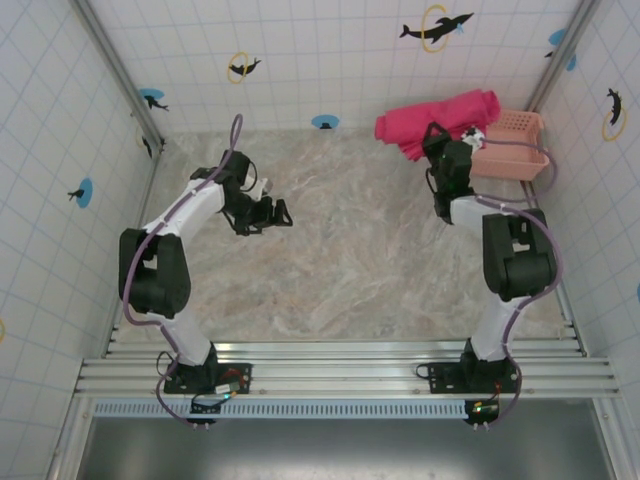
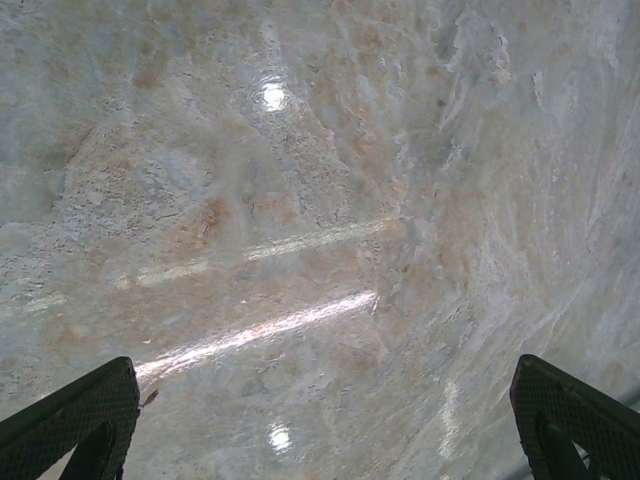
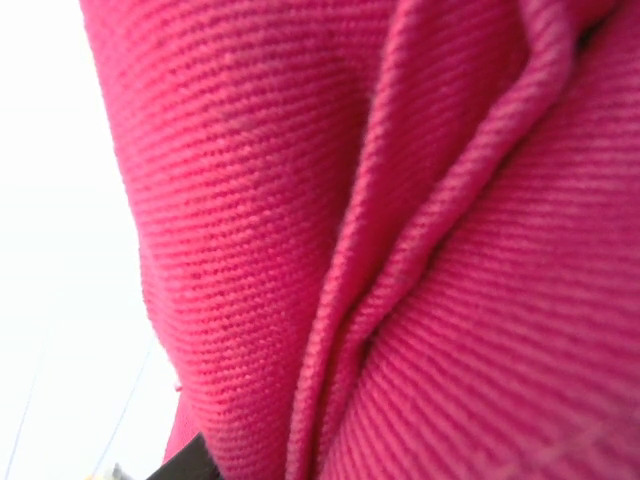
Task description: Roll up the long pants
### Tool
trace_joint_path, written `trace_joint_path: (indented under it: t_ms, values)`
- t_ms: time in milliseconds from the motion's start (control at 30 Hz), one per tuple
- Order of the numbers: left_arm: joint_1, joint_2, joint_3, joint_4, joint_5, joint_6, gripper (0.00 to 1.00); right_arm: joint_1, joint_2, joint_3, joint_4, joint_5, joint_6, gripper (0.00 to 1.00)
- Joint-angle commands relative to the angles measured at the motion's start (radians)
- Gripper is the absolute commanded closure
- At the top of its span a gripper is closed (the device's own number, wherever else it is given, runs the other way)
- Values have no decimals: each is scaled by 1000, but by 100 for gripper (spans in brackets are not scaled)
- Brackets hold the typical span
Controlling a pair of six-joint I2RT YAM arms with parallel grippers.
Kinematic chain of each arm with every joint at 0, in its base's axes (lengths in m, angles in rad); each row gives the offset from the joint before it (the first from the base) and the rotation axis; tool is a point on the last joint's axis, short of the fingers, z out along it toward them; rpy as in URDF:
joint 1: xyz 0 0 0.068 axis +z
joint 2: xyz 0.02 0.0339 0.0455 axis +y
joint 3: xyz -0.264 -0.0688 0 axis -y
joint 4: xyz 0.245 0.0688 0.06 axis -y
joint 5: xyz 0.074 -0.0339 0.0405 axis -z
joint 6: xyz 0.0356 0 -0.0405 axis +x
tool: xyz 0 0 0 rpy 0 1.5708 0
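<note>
Long pants [image 1: 438, 115]: bright magenta twill, bundled in thick folds, far right, held up partly over basket [image 1: 515, 152]. Right gripper [image 1: 436, 133] grasping cloth. Left gripper [image 1: 272, 213] spread wide above table [image 1: 350, 240].

White-and-black arms [image 1: 185, 215], purple cables [image 1: 232, 140], black left gripper [image 1: 275, 215] with ridged fingers [image 2: 80, 420].

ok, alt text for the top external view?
Bunched magenta pants are held up above the far right of the table, partly over a pink basket, with the right gripper at their near edge. The left gripper hangs open over bare marble-look table at mid-left. Tiled walls with dolphin stickers enclose the scene.
</note>
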Motion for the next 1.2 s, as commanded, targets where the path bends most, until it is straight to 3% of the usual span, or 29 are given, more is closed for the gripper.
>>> trace_joint_path:
  t_ms: [0, 367, 567, 733, 867, 1033, 1167]
  values:
    - [23, 4, 40, -41, -8, 44, 2, -69, 77, 96, 182, 47, 35, 100]
    - [51, 68, 105, -126, -52, 71, 3, -172, 518, 442, 349, 99, 141, 100]
    - [56, 122, 189, -168, -48, 64, 3, -187, 644, 584, 383, 124, 161, 100]
    - [59, 156, 233, -183, -39, 66, 3, -202, 631, 574, 424, 128, 152, 100]
    - [60, 170, 234, -183, -29, 72, 2, -216, 540, 448, 445, 149, 102, 100]
    - [68, 179, 231, -174, -7, 71, 3, -237, 407, 271, 375, 179, 2, 100]
    - [69, 186, 232, -171, 3, 70, 2, -258, 381, 251, 333, 154, 12, 100]
